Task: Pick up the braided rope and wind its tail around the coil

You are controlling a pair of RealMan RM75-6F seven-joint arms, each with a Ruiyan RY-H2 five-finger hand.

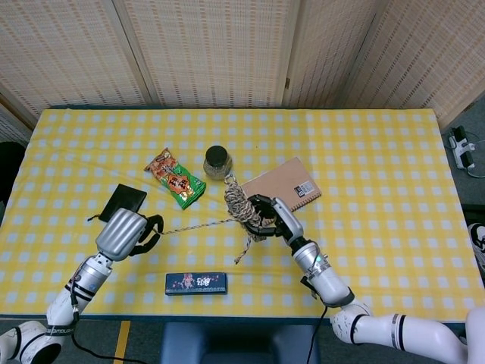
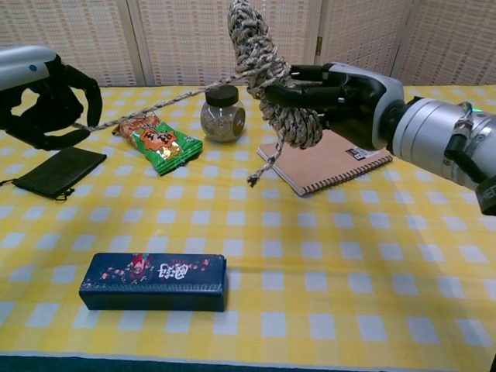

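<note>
A: Views first. Head view gives the layout from above: right hand (image 1: 274, 220) holds the braided rope (image 1: 239, 206) by its coil, above the table (image 1: 364, 152), just beside the near-left corner of the notebook (image 1: 282, 189). Left hand (image 1: 125, 233) sits far off to the other side, near the black pouch (image 1: 124, 203).

B: What does the chest view add?

A: Height. Coil stands roughly upright, its top loop rising well above the right hand's fingers (image 2: 298, 96) and its bottom loop hanging just under them. From above it reads as a long bundle. Chest view also shows a loose end dangling below the fingers, clear of the cloth.

B: Finger state, right?

A: Closed around the coil's middle, gripping it; dark fingers cross the front of the bundle.

B: Left?

A: Curled in tight on the tail (image 2: 147, 108). Strand leaves the left fingers (image 2: 58, 116) on their inner side and runs in a taut straight line to the coil, meeting it just above the right fingers, where some turns already cross the bundle.

B: Anything only the head view has?

A: The tail passes in front of the snack packet (image 1: 176, 178) and the jar (image 1: 217, 162) without touching them. Blue box (image 1: 196, 283) lies at the near edge, well below both sets of fingers.
</note>
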